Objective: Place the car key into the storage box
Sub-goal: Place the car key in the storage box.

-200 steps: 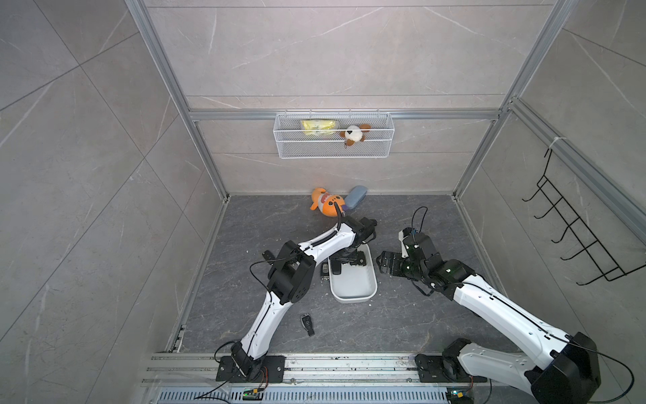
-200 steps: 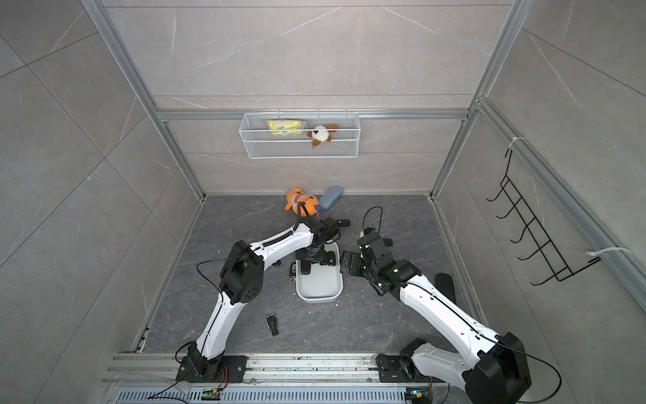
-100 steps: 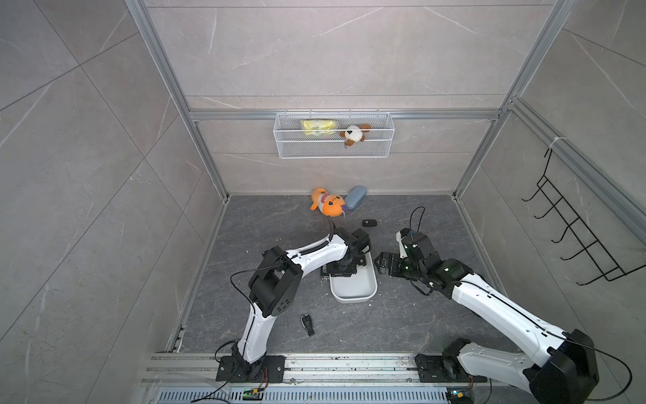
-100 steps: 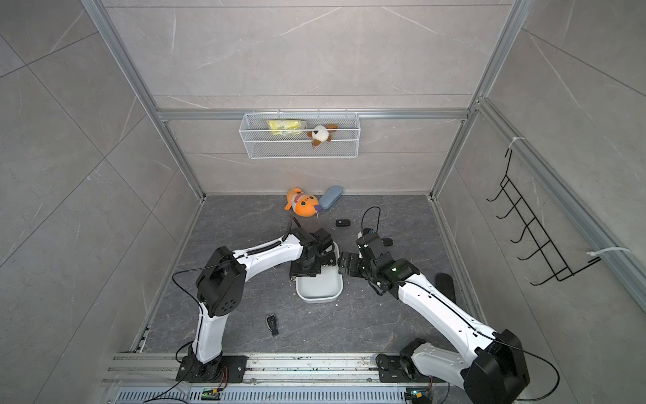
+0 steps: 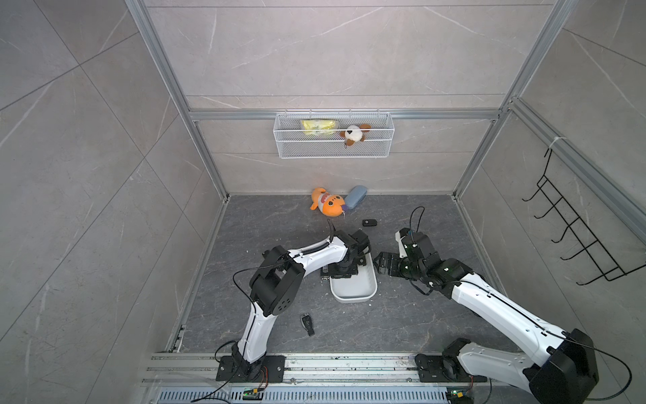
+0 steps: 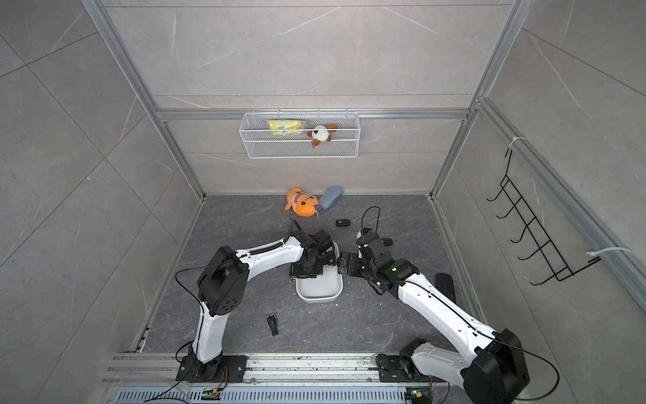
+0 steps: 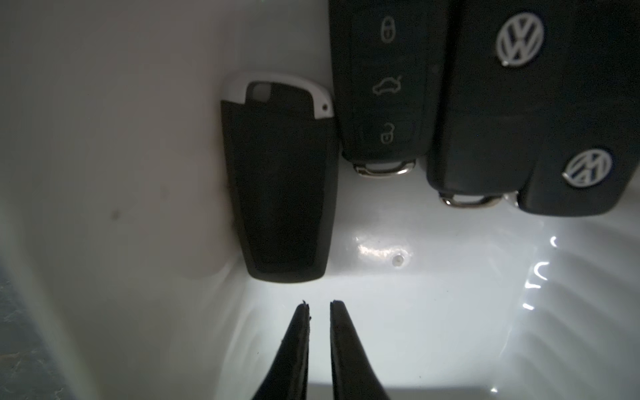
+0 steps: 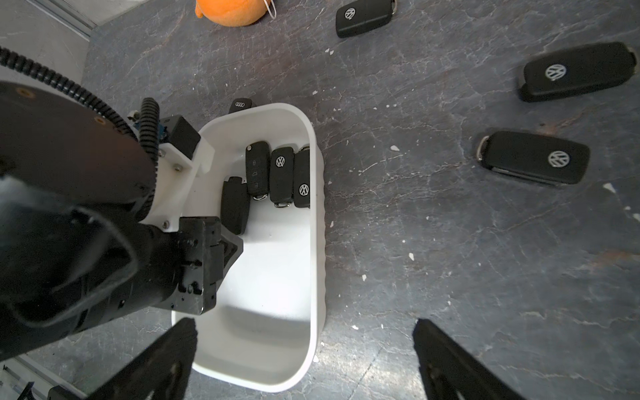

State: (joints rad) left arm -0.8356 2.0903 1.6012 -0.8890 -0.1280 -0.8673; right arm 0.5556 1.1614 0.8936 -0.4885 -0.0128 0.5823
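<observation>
While your left gripper (image 7: 320,304) hangs low inside the storage box (image 7: 104,173), its fingers stand nearly together with only a thin gap, and nothing sits between them. You can see the car key (image 7: 280,187), a plain black fob with a silver end, lying in the box just ahead of those fingertips, seemingly propped against the wall, though the light there is dim. Three Volkswagen keys (image 8: 282,175) lie beside it. Your right gripper (image 8: 304,323) hovers spread wide and empty just beside the box.

A robot test cell: tiled walls (image 5: 332,52), aluminium frame (image 5: 237,114), mounting rail (image 5: 349,367).
</observation>
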